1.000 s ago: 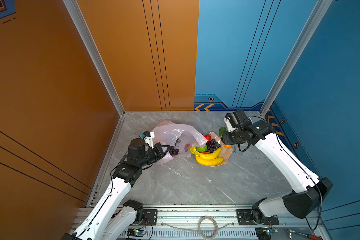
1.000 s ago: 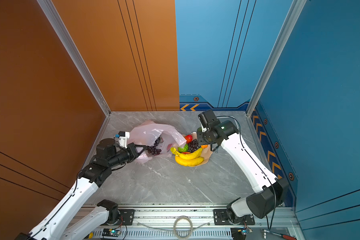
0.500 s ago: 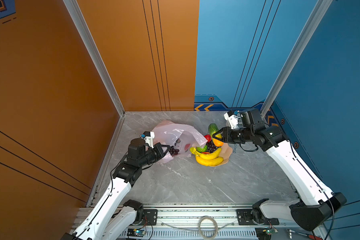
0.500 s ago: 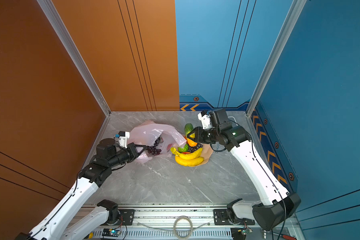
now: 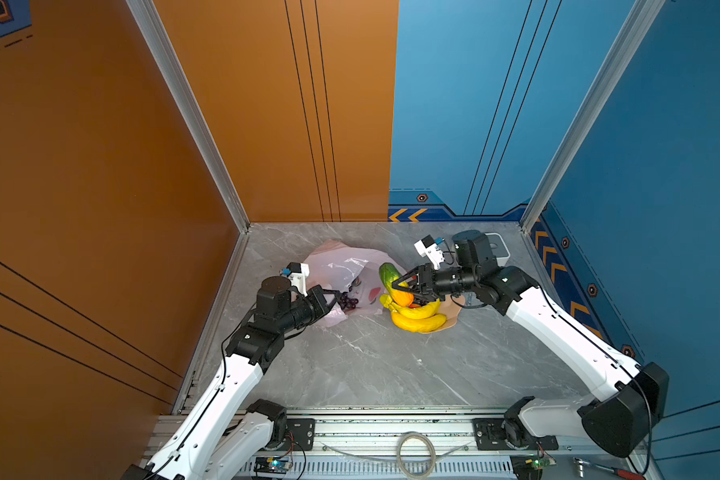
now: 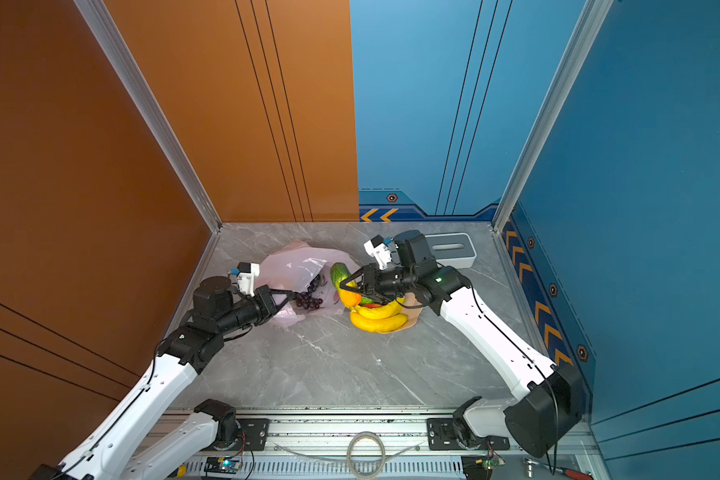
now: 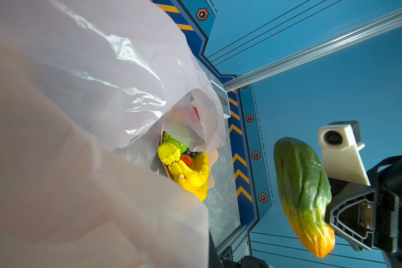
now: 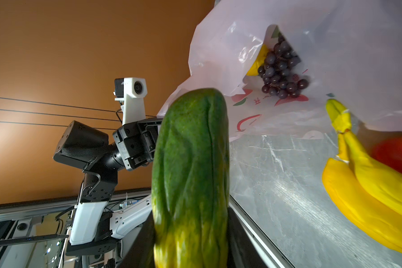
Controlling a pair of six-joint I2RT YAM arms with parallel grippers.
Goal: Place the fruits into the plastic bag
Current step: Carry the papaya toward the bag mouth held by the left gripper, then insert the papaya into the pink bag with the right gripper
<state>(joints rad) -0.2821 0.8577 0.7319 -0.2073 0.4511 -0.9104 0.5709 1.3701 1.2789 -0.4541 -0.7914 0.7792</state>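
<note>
Green-to-orange oblong fruit (image 5: 388,274), pinched at its orange end by the right tool (image 5: 404,291), hangs just beside the plastic bag (image 5: 337,266), whose rim the left tool (image 5: 334,297) clamps, jaws pressed together: feed the green end in first, then release

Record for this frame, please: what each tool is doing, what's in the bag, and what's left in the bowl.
left tool: shut on the plastic bag edge, holding its mouth up
right tool: shut on the green-to-orange oblong fruit, in the air between bowl and bag
in bag: grapes, and a yellow fruit behind them
in bowl: banana bunch; other fruits partly hidden
</note>
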